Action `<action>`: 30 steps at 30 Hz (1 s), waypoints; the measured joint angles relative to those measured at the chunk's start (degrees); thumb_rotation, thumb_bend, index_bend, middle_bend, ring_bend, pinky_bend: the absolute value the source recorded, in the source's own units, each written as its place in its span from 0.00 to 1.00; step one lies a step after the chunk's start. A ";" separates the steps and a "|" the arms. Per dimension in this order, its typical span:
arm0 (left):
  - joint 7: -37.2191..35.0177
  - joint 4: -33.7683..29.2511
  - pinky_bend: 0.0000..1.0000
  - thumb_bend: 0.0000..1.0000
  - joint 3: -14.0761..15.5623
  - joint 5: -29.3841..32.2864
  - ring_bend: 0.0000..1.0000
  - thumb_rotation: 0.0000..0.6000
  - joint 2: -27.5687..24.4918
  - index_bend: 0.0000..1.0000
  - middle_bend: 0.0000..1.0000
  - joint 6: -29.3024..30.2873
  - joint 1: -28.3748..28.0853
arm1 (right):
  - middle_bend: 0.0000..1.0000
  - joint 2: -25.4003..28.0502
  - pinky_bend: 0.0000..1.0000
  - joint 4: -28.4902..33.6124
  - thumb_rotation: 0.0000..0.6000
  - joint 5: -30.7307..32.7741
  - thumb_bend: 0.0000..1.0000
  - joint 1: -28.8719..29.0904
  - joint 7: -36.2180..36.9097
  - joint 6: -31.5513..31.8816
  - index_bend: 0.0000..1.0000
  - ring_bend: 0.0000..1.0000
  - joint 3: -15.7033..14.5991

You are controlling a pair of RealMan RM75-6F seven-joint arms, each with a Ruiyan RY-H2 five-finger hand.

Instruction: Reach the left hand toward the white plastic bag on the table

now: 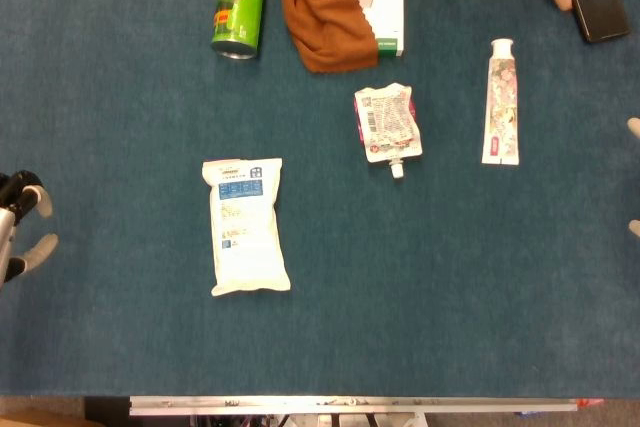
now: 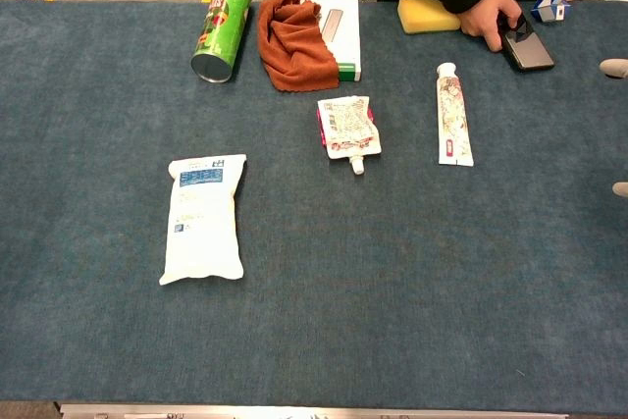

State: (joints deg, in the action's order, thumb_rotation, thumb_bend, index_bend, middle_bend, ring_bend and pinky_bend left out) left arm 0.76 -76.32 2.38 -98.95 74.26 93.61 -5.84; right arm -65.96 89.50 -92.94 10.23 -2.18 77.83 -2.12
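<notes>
Your left hand (image 1: 22, 225) sits at the table's (image 1: 120, 347) left edge, fingers spread and holding nothing, well apart from the white plastic bag (image 1: 245, 225). The bag lies flat, left of centre. Only fingertips of your right hand (image 1: 634, 177) show at the right edge; its state cannot be determined.

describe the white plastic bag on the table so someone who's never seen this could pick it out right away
On the blue table, look left of centre, toward the near edge. The white plastic bag lies flat there, alone, lengthwise. Unlike the small spouted pouch, it is larger, pillow-shaped, with a blue label.
</notes>
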 measured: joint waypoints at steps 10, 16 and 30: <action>0.36 0.06 0.63 0.12 0.00 0.69 0.45 1.00 -0.09 0.56 0.45 -1.25 -0.20 | 0.15 0.18 0.06 0.20 1.00 -0.03 0.00 -0.13 0.09 0.17 0.00 0.05 0.03; -0.10 -0.17 0.63 0.12 -0.04 0.72 0.45 1.00 -0.09 0.56 0.46 -1.24 -0.20 | 0.15 0.29 0.06 0.35 1.00 0.47 0.00 -0.23 -0.41 -0.03 0.00 0.05 0.06; -0.22 -0.56 0.63 0.12 0.34 0.21 0.45 1.00 -0.02 0.56 0.46 -1.78 -0.53 | 0.16 0.60 0.06 1.60 1.00 0.12 0.00 -1.01 -2.17 0.95 0.00 0.06 -0.14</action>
State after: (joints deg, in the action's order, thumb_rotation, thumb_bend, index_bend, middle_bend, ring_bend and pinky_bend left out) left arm 0.54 -76.89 2.71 -98.75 74.24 91.83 -6.38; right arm -65.35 91.10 -92.82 9.21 -4.35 78.77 -2.26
